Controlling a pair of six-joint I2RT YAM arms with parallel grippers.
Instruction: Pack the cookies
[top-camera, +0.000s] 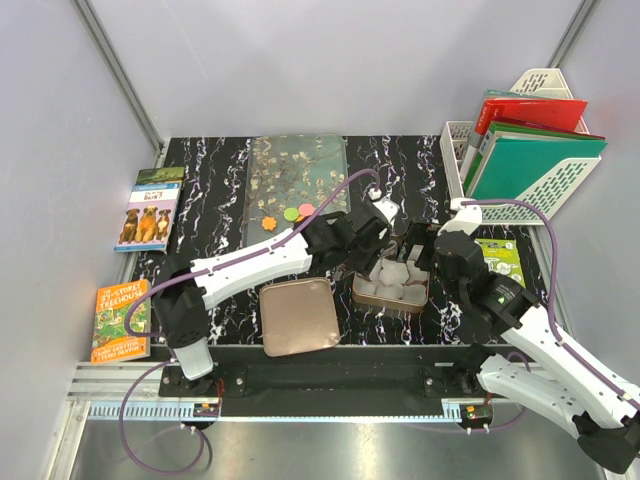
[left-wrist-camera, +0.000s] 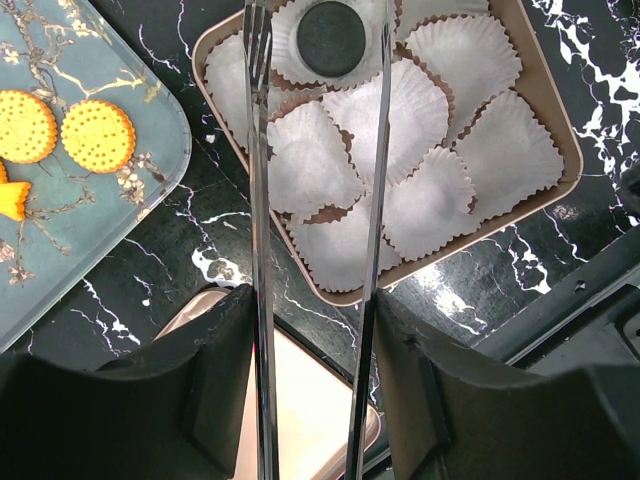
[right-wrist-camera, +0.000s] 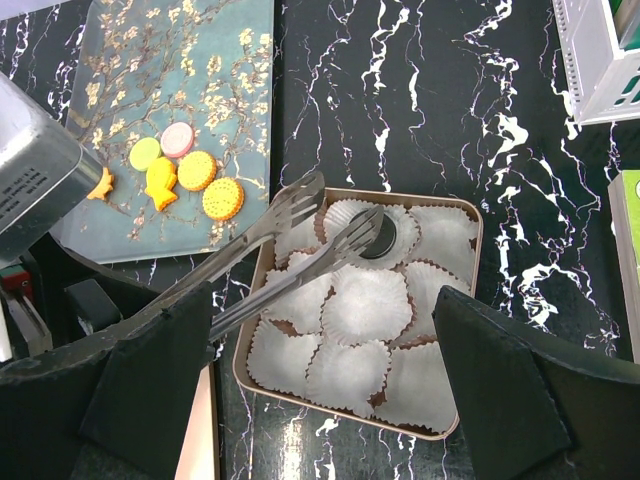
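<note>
Tin (right-wrist-camera: 476, 260): far side cut off in the left wrist view, largely masked by both arms from above. Dark brown cookie (left-wrist-camera: 331, 38): in a paper wrapper (left-wrist-camera: 420, 110) ahead of the left fingers (left-wrist-camera: 215, 390), half hidden behind a tong tip in the right wrist view. Other cookies (right-wrist-camera: 190, 170): on the tray (left-wrist-camera: 150, 180), ahead-left of both. Left fingers: reaching over the tin, clamped on tongs (left-wrist-camera: 262, 200), blades parted. Right fingers (right-wrist-camera: 500, 390): spread wide, nothing between them, poised over the tin's far right edge.

White arms, black joints
Left arm (top-camera: 250, 262) and right arm (top-camera: 560, 350) each trail a purple cable (top-camera: 553, 270); the right gripper (right-wrist-camera: 320, 300) has broad black fingers (right-wrist-camera: 500, 390).
</note>
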